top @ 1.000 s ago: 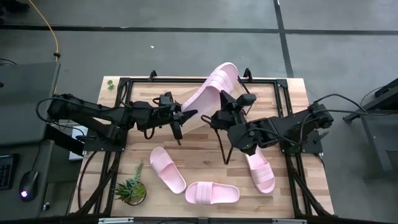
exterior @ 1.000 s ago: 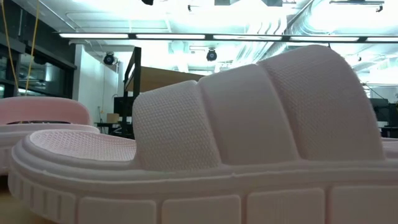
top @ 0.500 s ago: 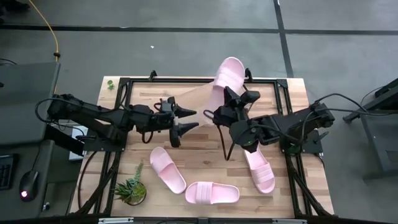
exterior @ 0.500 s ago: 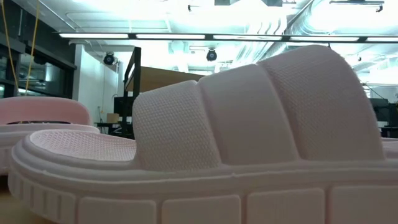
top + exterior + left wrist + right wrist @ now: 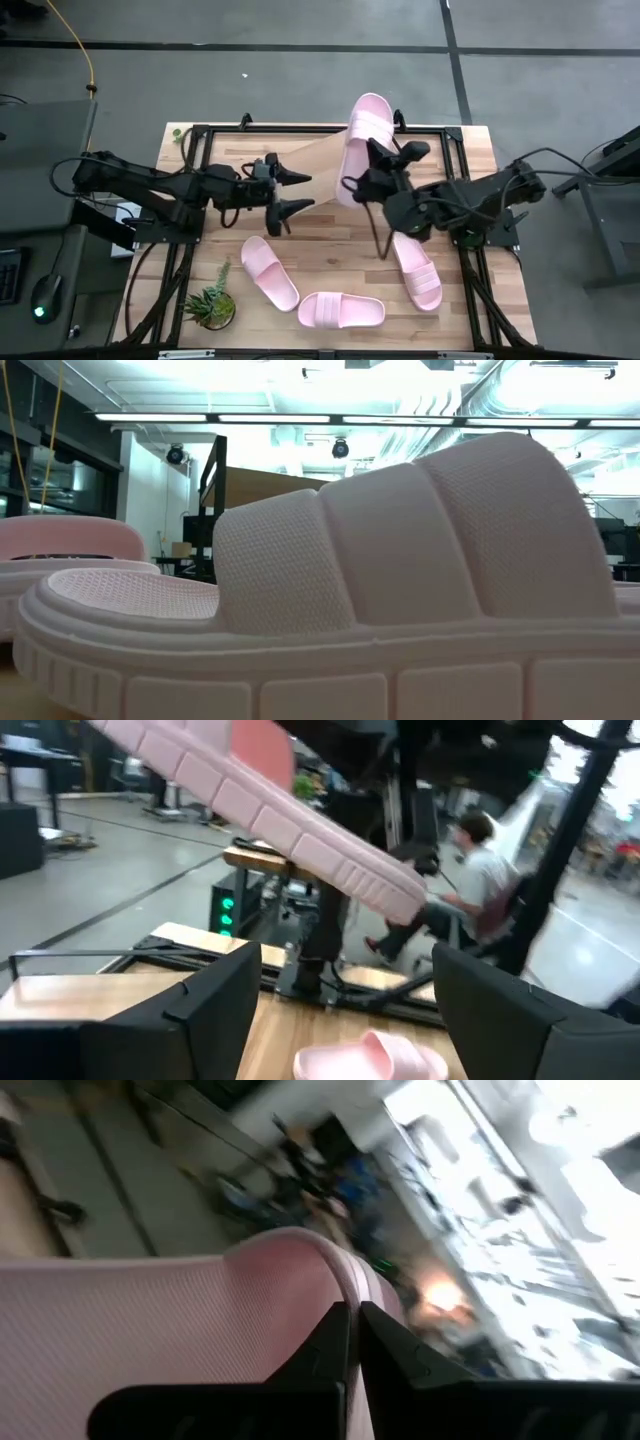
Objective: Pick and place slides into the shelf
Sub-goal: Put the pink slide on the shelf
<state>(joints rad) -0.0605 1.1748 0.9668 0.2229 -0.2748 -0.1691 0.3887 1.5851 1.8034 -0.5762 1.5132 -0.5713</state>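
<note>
One light-pink slide [image 5: 364, 140] hangs in the air over the right end of the slanted wooden shelf [image 5: 318, 160], with my right gripper [image 5: 373, 162] shut on it. The left wrist view shows its ribbed sole [image 5: 270, 810] tilted above the table. My left gripper [image 5: 297, 191] stands open left of that slide, near the shelf's near edge, with nothing between its fingers [image 5: 200, 1010]. Three more slides lie sole down on the table's near half [image 5: 270, 272] [image 5: 342, 311] [image 5: 418, 272]; one of them fills the low view [image 5: 330, 590]. My right gripper has the slide by its wide mesh strap [image 5: 150, 1310], the two fingers closed together at the strap's rim [image 5: 335, 1280]. The arm comes at it from the table's right side. The slide is lifted clear and tilted, one end higher than the other.
A small potted plant [image 5: 211, 305] stands at the near left corner. The shelf's black frame [image 5: 205, 135] borders the table's far part. Beyond the table a person [image 5: 480, 870] sits in the room.
My left gripper has opened and let go of the lifted slide's lower end. My right gripper has swung the slide about: it slanted over the shelf toward the left, and now runs near to far over the shelf's right end.
</note>
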